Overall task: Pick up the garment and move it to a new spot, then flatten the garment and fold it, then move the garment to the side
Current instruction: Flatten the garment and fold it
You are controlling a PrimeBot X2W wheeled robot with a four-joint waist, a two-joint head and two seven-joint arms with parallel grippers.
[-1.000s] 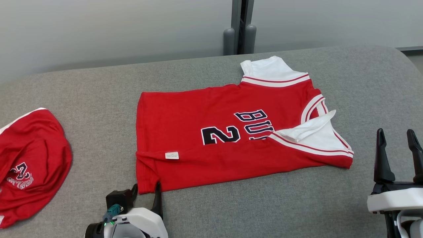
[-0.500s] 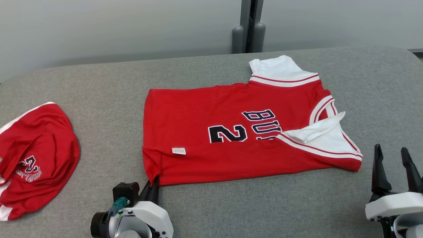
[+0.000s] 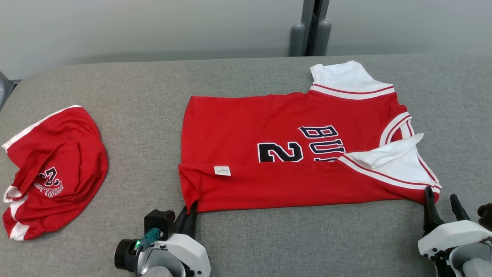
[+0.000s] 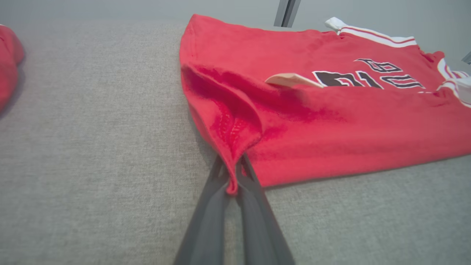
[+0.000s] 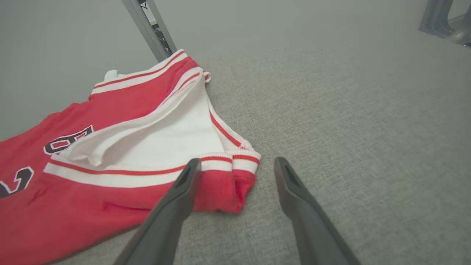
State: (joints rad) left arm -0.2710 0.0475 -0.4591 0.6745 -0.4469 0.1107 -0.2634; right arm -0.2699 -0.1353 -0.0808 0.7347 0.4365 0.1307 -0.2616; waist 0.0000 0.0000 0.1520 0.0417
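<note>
The garment is a red jersey with white trim and dark lettering, lying folded lengthwise on the grey padded table. My left gripper is shut on the garment's near left corner, and the left wrist view shows the red cloth pinched between the two dark fingers of that left gripper. My right gripper stands open at the garment's near right corner. In the right wrist view that right gripper has the red and white corner of the garment between its spread fingers, untouched by the right one.
A second red garment lies crumpled at the table's left side. Grey posts stand behind the table's far edge. Bare grey cloth runs along the near edge between the two arms.
My left gripper has shut on the garment's near left corner, bunching the cloth. The right gripper has moved in to the near right corner. The head camera has shifted, so everything sits further right.
</note>
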